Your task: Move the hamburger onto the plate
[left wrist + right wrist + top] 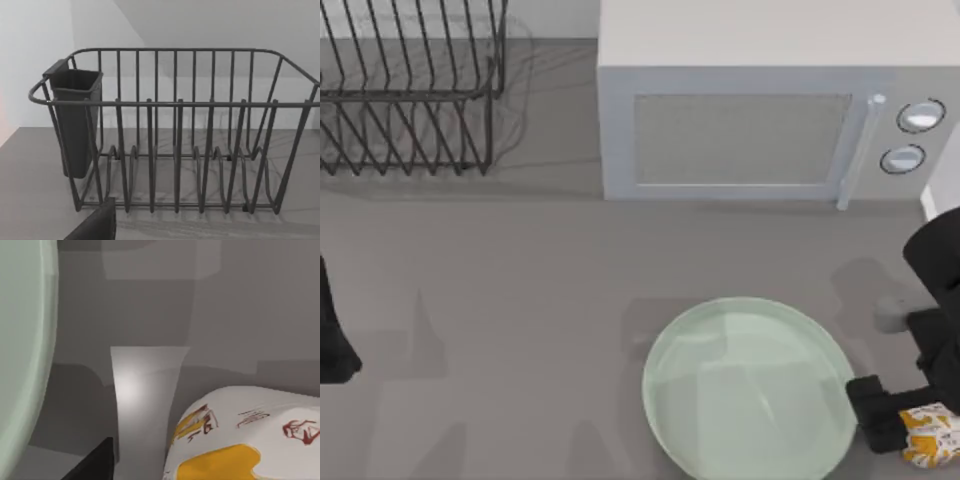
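Note:
The hamburger (pixel 932 436), a small white paper-wrapped lump with orange-yellow patches, lies on the table at the front right corner, just right of the plate (pixel 720 400). The plate is large, round and pale mint green, and nothing lies on it. My right gripper (pixel 895 420) is low between the plate's right rim and the hamburger, and it is open. In the right wrist view one dark finger (pixel 95 462) stands apart from the hamburger (pixel 240 440), with the plate's rim (pixel 25 355) beside it. My left gripper (pixel 335 345) is parked at the table's left edge.
A white microwave (pixel 760 130) with its door shut stands at the back right. A dark wire dish rack (pixel 410 90) sits at the back left; the left wrist view shows the rack (pixel 175 130) with a dark cutlery holder (pixel 75 120).

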Available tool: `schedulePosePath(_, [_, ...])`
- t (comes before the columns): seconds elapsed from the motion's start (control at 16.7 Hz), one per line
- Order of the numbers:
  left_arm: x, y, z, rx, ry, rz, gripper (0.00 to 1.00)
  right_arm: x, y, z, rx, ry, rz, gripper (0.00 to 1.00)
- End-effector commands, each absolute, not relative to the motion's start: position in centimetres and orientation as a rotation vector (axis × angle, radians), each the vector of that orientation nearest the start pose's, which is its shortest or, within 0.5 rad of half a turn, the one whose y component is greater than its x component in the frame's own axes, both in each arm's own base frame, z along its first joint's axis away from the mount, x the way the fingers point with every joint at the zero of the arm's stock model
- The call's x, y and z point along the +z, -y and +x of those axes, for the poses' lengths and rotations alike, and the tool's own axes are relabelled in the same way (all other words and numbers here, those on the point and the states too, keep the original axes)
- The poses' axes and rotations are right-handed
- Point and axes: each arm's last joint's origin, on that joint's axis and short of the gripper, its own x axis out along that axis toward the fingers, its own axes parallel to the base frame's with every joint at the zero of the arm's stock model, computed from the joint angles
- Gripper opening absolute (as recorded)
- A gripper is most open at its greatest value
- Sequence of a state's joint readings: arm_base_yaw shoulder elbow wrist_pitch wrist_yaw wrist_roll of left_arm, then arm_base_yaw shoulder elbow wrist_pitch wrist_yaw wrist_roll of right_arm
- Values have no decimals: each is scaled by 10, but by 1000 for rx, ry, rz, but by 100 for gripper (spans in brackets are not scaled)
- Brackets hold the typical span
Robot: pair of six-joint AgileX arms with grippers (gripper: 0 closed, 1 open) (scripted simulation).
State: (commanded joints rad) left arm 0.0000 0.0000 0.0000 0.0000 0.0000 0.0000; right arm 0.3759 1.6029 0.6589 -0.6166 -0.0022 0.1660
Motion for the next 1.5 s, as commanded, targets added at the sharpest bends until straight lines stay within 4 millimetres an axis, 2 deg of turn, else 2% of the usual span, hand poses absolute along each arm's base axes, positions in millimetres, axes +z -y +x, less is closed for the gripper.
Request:
schedulePosePath(0.12, [160, 1, 106, 0, 0, 0, 100, 93, -83, 210, 168, -1561, -163, 100])
schedulePosePath(0.36, [160, 1, 106, 0, 0, 0, 100, 92, -83, 209, 168, -1561, -163, 100])
schedulePosePath(1.14, [160, 1, 106, 0, 0, 0, 100, 92, -83, 209, 168, -1561, -163, 2])
schedulePosePath(1.5, [160, 1, 106, 0, 0, 0, 100, 92, -83, 209, 168, -1561, -163, 0])
